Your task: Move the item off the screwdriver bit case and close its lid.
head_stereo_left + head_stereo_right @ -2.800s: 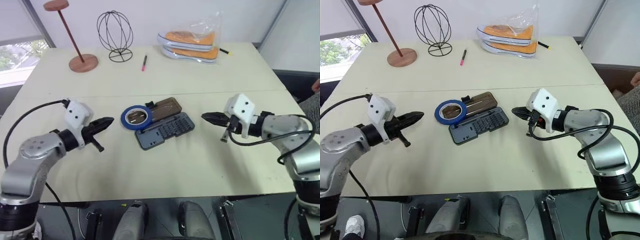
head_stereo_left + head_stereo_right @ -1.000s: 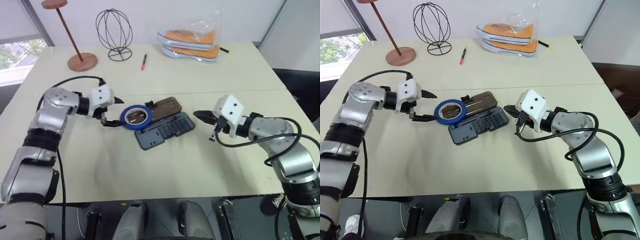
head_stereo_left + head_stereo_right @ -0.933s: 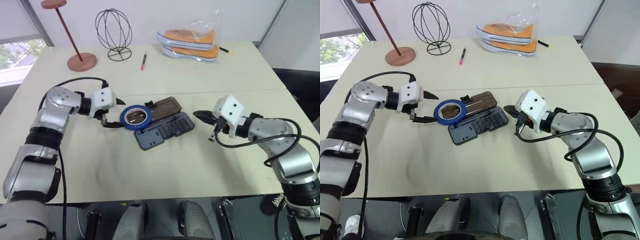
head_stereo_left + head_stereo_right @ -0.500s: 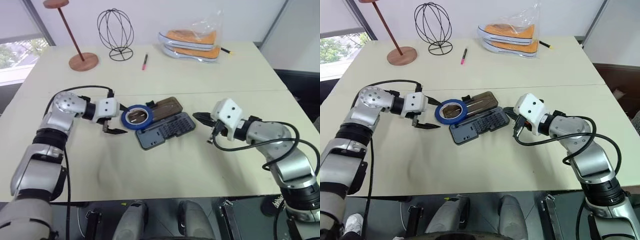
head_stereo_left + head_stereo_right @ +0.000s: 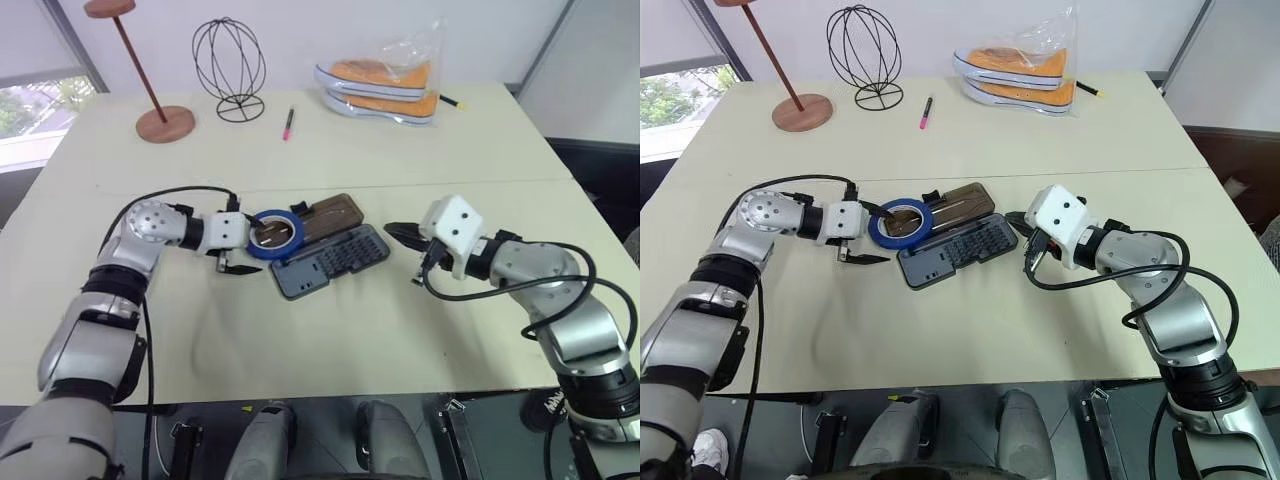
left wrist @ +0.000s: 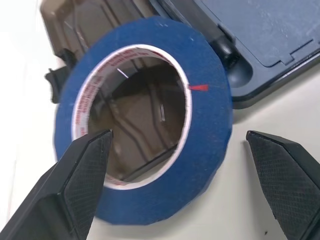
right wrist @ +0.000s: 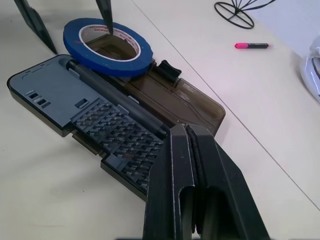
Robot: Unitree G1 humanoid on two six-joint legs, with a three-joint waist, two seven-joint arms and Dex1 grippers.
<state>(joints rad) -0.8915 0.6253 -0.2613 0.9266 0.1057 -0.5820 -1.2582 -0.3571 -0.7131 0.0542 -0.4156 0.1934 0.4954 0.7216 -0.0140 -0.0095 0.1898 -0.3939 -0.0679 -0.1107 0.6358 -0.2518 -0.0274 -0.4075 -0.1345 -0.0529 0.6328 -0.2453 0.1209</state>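
Since a second ago, the left gripper has slid in low across the table toward the case, and now its two black fingers stand apart with one tip inside the hole of the blue tape roll and the other outside its near edge. That looks like a good way to pinch the ring's wall and lift it away.

Going left to right from there: the tape roll lies on the left end of the brown lid, which is folded open flat on the table beside the screwdriver bit case. While the roll sits there, the lid cannot swing over. The grey case, with rows of little bits in it, sits just in front of the lid.

To the right of the case, the right gripper hangs in the air with its fingers pressed together and holding nothing. I think it waits there to flip the lid shut once the tape is gone.
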